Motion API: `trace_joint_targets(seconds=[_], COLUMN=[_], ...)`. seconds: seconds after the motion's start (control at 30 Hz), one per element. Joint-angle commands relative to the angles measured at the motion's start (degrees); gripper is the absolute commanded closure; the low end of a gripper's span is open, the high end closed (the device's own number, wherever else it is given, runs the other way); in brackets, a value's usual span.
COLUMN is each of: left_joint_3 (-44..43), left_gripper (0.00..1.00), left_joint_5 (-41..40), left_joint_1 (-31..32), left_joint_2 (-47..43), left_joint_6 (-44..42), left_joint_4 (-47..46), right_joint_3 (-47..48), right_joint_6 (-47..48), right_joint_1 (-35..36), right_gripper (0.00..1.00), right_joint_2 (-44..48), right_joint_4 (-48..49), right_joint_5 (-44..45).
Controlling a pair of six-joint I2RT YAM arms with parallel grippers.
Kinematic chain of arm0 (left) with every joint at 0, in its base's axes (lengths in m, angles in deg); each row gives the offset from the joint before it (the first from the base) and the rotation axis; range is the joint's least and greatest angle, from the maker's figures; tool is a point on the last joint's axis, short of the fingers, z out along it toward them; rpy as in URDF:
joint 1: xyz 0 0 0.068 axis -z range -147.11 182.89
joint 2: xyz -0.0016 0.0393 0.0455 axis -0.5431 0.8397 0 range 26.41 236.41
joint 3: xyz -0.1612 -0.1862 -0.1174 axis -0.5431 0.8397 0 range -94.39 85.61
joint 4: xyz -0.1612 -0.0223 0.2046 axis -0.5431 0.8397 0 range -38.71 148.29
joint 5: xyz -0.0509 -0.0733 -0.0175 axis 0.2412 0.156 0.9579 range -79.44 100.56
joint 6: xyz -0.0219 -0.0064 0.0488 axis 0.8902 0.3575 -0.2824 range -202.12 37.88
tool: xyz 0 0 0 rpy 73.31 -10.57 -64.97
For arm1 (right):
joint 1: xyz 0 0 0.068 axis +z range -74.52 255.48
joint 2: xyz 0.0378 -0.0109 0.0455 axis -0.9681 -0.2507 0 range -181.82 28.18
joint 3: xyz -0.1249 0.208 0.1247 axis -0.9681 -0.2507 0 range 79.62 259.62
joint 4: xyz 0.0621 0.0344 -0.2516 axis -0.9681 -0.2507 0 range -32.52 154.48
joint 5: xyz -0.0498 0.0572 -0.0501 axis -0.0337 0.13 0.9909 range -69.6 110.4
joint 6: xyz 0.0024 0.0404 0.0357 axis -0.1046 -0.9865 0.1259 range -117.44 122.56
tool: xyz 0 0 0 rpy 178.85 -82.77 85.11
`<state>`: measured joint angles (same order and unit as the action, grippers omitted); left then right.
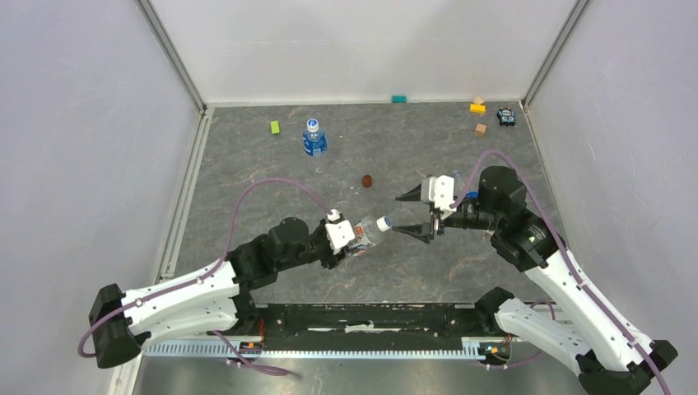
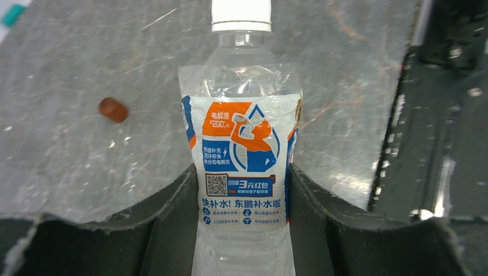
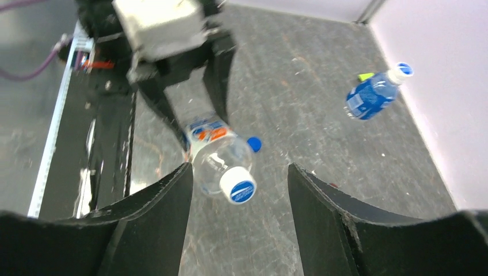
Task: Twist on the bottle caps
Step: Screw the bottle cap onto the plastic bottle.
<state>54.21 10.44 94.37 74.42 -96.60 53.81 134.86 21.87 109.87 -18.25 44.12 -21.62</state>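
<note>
My left gripper (image 2: pixel 241 192) is shut on a clear bottle (image 2: pixel 244 144) with a blue, white and orange label. It holds the bottle off the table, neck pointing toward the right arm. A whitish cap (image 3: pixel 237 185) with a blue top sits on the neck (image 1: pixel 383 223). My right gripper (image 1: pixel 397 214) stands open just in front of that cap, its fingers (image 3: pixel 167 207) apart on either side and not touching it. A solid blue cap (image 3: pixel 254 144) lies on the table beyond the held bottle (image 3: pixel 216 150). A second bottle (image 1: pixel 314 138) stands capped at the back.
A dark red-brown disc (image 1: pixel 367 181) lies mid-table. Toy blocks sit near the back wall: green (image 1: pixel 275 127), teal (image 1: pixel 399 99), yellow (image 1: pixel 477 107), tan (image 1: pixel 480 129), plus a small black and blue toy (image 1: pixel 506 117). A black rail (image 1: pixel 370 317) spans the near edge.
</note>
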Motion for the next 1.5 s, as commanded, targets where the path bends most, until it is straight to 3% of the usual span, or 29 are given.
trace_joint_targets(seconds=[0.0,0.2,0.8,0.93,1.03,1.2,1.37,1.47], left_joint_3=[-3.81,-5.5,-7.65,-7.71,-8.02,-7.77,-6.07,-4.03], left_gripper=[0.98,0.98,0.98,0.98,0.98,0.98,0.98,0.98], left_joint_5=[19.51,29.48,32.39,32.3,31.28,25.09,16.86,12.35], left_joint_1=[-4.35,-6.89,-7.31,-7.26,-7.25,-7.26,-6.94,-5.37], left_joint_2=[0.5,1.12,1.03,1.04,0.56,-0.77,-3.22,-4.98], left_joint_6=[7.36,7.38,7.12,6.8,6.6,5.93,4.63,3.48], left_joint_4=[-1.16,-1.26,-1.35,-1.18,-1.39,-2.35,-6.65,-10.87], right_joint_3=[1.7,0.79,2.66,2.99,2.86,1.78,-2.78,-8.48], right_joint_6=[16.93,20.24,24.55,24.12,23.07,17.74,2.11,-11.61], right_joint_1=[0.15,0.09,0.14,0.15,0.08,0.1,0.15,0.1], right_gripper=[0.34,0.37,0.53,0.63,0.78,0.96,1.0,1.0], right_joint_2=[0.04,0.43,-3.83,-4.47,-5.35,-7.4,-9.02,-8.52], right_joint_4=[-13.21,-15.36,-21.07,-21.3,-21.48,-20.14,-10.57,1.53], right_joint_5=[-8.79,-9.99,-16.61,-16.78,-16.8,-16.25,-13.1,-13.64])
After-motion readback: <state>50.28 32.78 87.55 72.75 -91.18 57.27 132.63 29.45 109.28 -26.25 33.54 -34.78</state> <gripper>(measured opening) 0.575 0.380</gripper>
